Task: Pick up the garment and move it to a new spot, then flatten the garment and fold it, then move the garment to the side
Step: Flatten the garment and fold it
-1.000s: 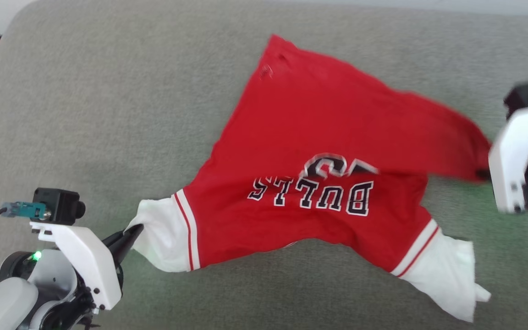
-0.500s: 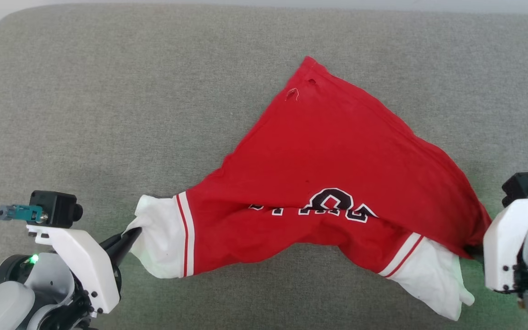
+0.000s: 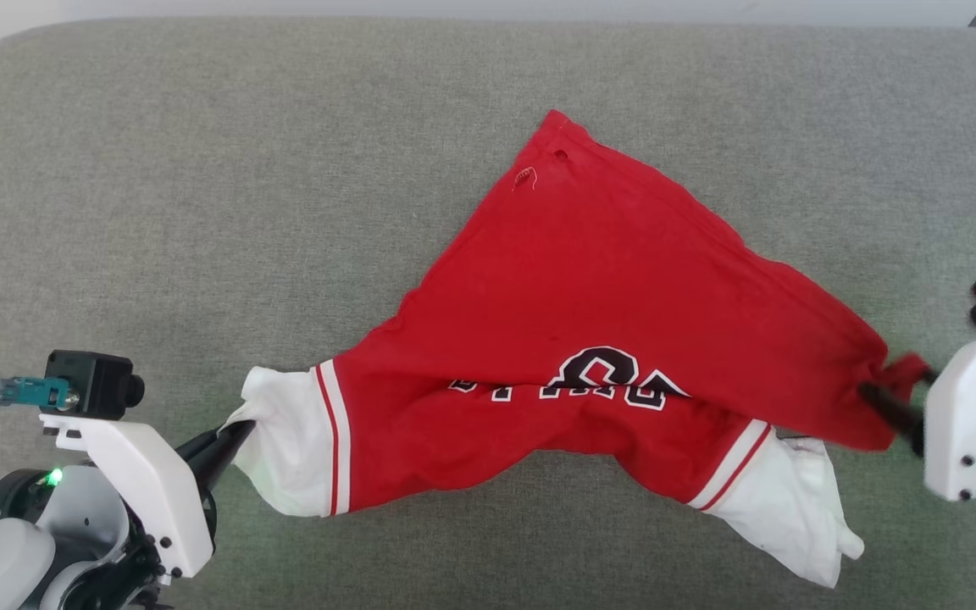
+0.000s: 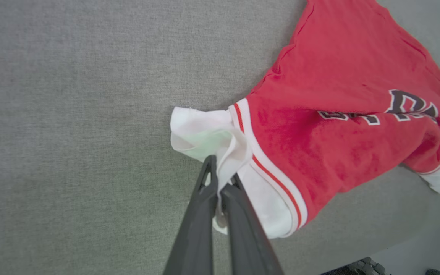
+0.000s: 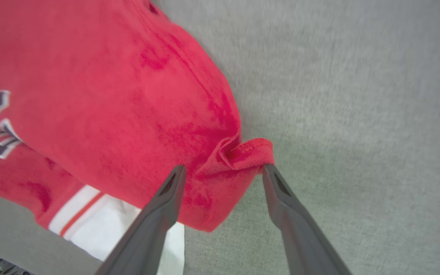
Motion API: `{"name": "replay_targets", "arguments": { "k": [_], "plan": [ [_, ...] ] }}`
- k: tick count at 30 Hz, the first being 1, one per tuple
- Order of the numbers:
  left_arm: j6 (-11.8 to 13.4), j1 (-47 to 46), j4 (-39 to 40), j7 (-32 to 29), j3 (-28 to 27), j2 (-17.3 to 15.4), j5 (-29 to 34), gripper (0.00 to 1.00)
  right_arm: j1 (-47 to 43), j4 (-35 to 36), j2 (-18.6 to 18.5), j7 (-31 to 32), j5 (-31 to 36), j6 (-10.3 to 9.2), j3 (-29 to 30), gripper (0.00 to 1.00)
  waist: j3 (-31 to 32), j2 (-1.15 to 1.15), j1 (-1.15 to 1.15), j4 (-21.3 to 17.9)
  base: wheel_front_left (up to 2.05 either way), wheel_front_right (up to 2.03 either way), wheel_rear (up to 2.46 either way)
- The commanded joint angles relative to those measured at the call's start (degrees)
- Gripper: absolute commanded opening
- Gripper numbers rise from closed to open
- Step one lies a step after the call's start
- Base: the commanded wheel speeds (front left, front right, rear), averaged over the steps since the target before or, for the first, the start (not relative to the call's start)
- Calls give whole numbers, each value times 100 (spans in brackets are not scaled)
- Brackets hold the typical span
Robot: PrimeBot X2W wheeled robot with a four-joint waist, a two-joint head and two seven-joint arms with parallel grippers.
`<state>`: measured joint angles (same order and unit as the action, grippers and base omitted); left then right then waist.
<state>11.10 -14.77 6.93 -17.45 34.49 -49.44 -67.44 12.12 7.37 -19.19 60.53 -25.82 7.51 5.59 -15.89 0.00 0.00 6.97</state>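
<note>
left gripper [image 4: 220,182] clamped on the white sleeve [image 4: 201,133] of the red jersey T-shirt [image 3: 590,280], anchoring it; right gripper [image 5: 224,168] jaws apart around its bunched hem corner [image 5: 243,152], probably letting go.

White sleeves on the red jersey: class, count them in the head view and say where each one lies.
2. The left-side sleeve is pinched in the left hand at the jersey's left end. The right-side sleeve lies loose at the lower right. None seems hidden.
</note>
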Motion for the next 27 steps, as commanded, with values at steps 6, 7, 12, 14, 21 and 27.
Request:
{"name": "replay_targets", "arguments": {
  "k": [6,7,12,14,21,27],
  "plan": [
    [-5,35,108,-20,45,-15,58,0,262,833,-3,-329,154,-4,16,100,35,0,0,125,0,0,0],
    [-14,4,116,-38,63,-4,69,0,373,845,37,-489,173,-4,-17,100,32,0,0,165,0,0,0],
    [-115,-200,86,-106,187,129,192,0,966,416,19,-1166,236,-4,-564,100,-4,0,0,439,0,0,0],
    [-171,-297,41,-155,255,203,246,0,1277,66,-37,-1396,233,-4,-847,100,-32,0,0,589,0,0,0],
    [-477,-741,-209,-319,556,597,393,0,2574,-1490,-349,-2035,98,-4,-1661,100,-183,0,0,1231,0,0,0],
    [-782,-1111,-527,-394,789,984,536,0,3579,-2943,-562,-2072,-61,-4,-2281,100,-366,0,0,1780,0,0,0]
  ]
}}
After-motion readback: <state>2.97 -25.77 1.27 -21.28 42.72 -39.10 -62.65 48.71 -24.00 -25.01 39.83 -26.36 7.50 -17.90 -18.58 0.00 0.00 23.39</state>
